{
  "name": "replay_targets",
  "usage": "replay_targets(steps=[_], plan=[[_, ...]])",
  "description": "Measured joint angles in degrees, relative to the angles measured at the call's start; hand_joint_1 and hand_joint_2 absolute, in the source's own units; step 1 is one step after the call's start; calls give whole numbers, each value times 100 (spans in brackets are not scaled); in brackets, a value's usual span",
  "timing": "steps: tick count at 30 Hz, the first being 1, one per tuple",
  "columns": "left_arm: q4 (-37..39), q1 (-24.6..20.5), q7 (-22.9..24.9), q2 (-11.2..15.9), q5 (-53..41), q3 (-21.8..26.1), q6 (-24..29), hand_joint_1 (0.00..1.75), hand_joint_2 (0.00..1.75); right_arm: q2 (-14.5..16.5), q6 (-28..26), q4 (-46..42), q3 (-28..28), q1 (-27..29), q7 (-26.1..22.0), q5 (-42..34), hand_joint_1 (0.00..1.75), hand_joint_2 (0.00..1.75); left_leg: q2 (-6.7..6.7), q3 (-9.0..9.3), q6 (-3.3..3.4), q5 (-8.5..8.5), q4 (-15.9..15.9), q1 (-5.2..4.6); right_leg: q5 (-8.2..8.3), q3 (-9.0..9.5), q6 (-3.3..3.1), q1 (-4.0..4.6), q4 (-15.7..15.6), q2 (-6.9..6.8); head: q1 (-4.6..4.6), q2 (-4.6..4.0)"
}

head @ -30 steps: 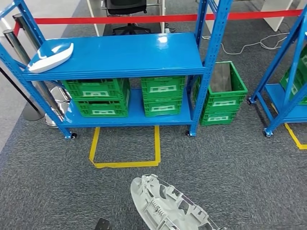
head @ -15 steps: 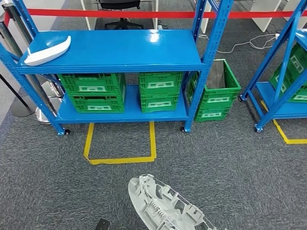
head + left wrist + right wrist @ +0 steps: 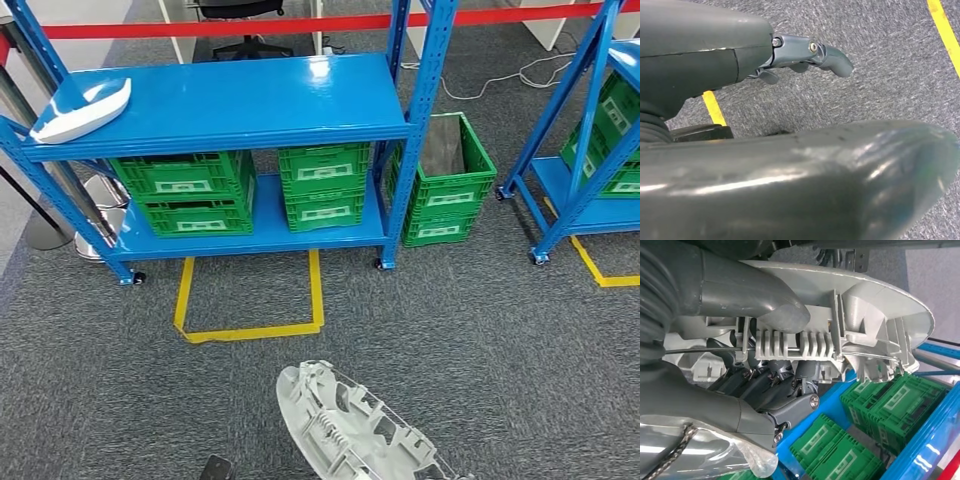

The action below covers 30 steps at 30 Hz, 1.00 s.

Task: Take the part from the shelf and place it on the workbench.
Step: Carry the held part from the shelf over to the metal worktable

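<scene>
Grey ribbed plastic part (image 3: 851, 305), long and shell-shaped, sits in the robot's right hand (image 3: 764, 370), thumb over its rim and dark fingers curled beneath, held above the grey carpet (image 3: 483, 330) in front of the blue steel shelf (image 3: 226, 100). The left hand (image 3: 806, 52) hangs with nothing in it, fingers loosely extended. Green plastic crates (image 3: 324, 185) fill the shelf's lower level; a white curved shell (image 3: 79, 110) lies at the top level's left edge.

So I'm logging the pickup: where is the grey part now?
The grey part is in the right hand, low in the head view over the carpet, in front of the blue shelf.
</scene>
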Motion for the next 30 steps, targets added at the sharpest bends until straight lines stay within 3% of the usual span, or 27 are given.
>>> replay_targets(steps=[5,10,12,14,15,16,17,19,21,24,26,27,30], plan=[[0,1,2,5,-23,3,0,0,0,0,1,48,74,-52,-19,-49,175,175,-1,-13,-3,-7,23,-2,11,-7,-12,-10,0,-5,0,0],[0,1,4,-7,-36,7,-2,0,0,1,-31,86,100,-75,2,-62,175,175,6,11,14,56,-75,20,3,-27,49,-18,10,-6,6,0],[0,0,5,-19,-37,11,-5,0,0,2,-46,96,102,-75,18,-58,175,175,19,44,26,124,-180,61,-218,-210,89,-20,352,14,24,0],[0,4,7,-20,-37,16,-9,0,0,2,-58,106,103,-73,29,-52,175,175,27,29,34,135,-188,65,-563,-575,144,-35,1085,26,34,0],[0,7,8,-20,-36,20,-10,0,0,2,-67,110,103,-70,34,-50,175,175,30,22,30,131,-179,67,-657,-732,174,-46,1396,25,34,0],[0,9,9,-20,-36,24,-12,0,0,2,-75,113,103,-67,38,-49,175,175,31,19,20,122,-167,71,-650,-808,201,-60,1540,24,33,0],[0,10,9,-21,-37,27,-13,0,0,2,-86,114,104,-64,44,-46,175,175,31,19,3,106,-146,81,-528,-769,223,-72,1448,20,33,0],[0,10,9,-21,-40,35,-15,0,0,2,-107,117,104,-60,58,-37,175,175,28,25,-58,50,-78,109,-156,-429,261,-98,758,-6,34,0],[0,8,9,-18,-43,40,-15,0,0,2,-118,122,104,-61,72,-22,175,175,24,3,-140,-11,13,104,2,-130,208,-89,181,-17,49,0],[0,5,9,-17,-47,44,-16,0,0,4,-124,126,108,-47,88,1,175,175,31,-19,-227,-21,39,95,-13,-82,20,-53,87,14,36,0],[0,2,9,-13,-50,46,-23,0,0,4,-140,125,111,-35,107,22,175,175,-8,-68,-274,-129,156,116,10,-72,-62,-56,48,29,32,0],[0,0,9,-10,-52,46,-28,0,0,4,-151,125,115,-33,122,33,175,175,-40,-160,-293,-266,366,123,22,-63,-100,-62,26,32,28,0],[0,3,9,-6,-62,49,-38,0,0,4,-176,125,143,-36,178,60,175,175,-98,-671,-320,-758,1464,129,18,-60,-154,-63,19,42,21,0]])
